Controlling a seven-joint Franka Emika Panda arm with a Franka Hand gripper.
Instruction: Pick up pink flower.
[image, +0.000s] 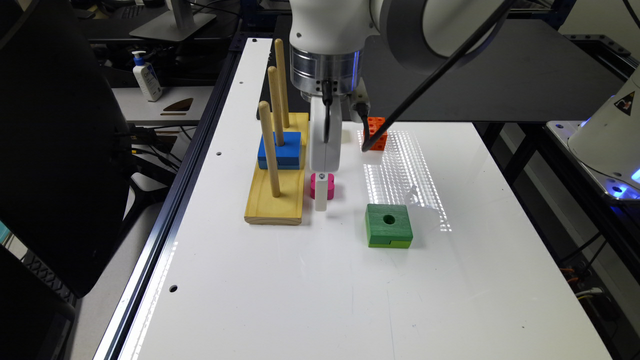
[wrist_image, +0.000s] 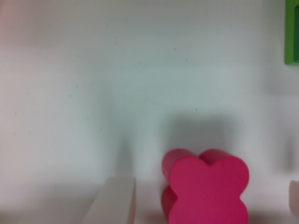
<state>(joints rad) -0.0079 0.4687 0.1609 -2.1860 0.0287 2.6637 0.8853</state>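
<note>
The pink flower (image: 330, 190), a magenta clover-shaped block with a flat top, lies on the white table (image: 310, 290) just beside the wooden peg board. My gripper (image: 321, 196) is lowered straight over it, and one white finger stands in front of the block in the exterior view. In the wrist view the pink flower (wrist_image: 208, 189) sits between two fingertips (wrist_image: 114, 205), one on each side, each with a gap to the block. The gripper (wrist_image: 203, 207) is open and holds nothing.
A yellow wooden base (image: 276, 192) with three upright pegs and a blue block (image: 280, 149) stands close beside the flower. A green square block (image: 388, 226) with a hole lies nearer the front. An orange studded cube (image: 377, 133) sits behind the gripper.
</note>
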